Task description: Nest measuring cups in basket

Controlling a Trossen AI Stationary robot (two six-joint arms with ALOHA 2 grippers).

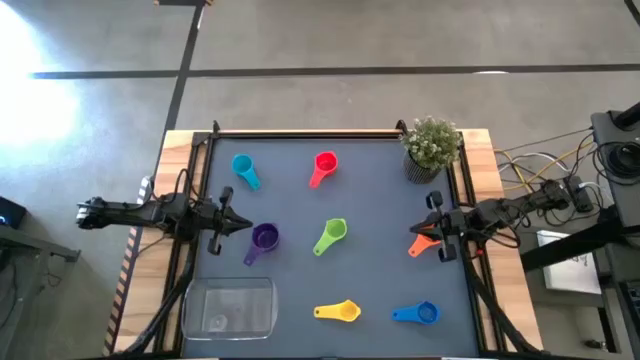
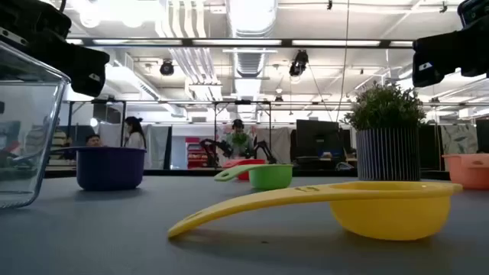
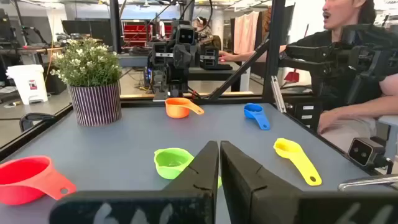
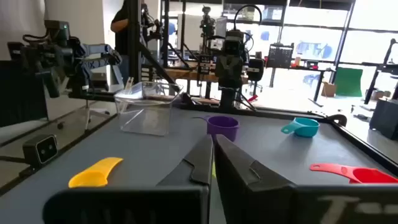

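Note:
Several measuring cups lie apart on the grey table: light blue, red, purple, green, orange, yellow and dark blue. The clear basket stands at the near left with nothing in it. My left gripper hovers shut at the left edge, just beside the purple cup. My right gripper hovers shut at the right edge, above the orange cup. Both point level toward the table's middle and hold nothing.
A potted plant in a striped pot stands at the far right corner. A raised frame runs around the table. A person sits beyond the table's near edge in the left wrist view.

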